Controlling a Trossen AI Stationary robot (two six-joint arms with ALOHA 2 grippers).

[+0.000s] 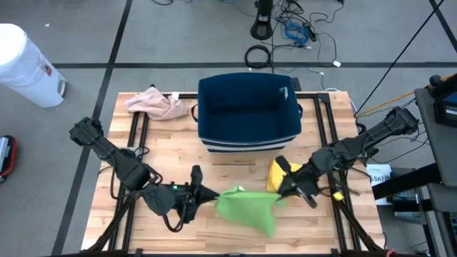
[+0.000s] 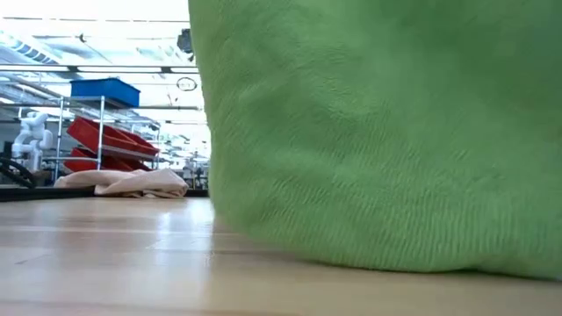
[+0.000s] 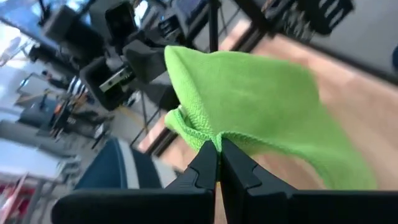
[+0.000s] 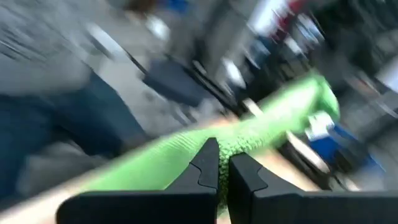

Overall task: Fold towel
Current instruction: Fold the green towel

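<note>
Two claws pinching green towel (image 1: 246, 208), no legible writing

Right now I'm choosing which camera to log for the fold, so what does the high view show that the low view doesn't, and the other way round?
Only the high view: both arms, the left hand and right hand each shut on an end of the green towel, plus the blue bin and a yellow cloth. Only the low view: the towel's lower edge close up, at or near the table, and red trays in the room behind. Both: the green towel, the pink cloth and the wooden table.
</note>
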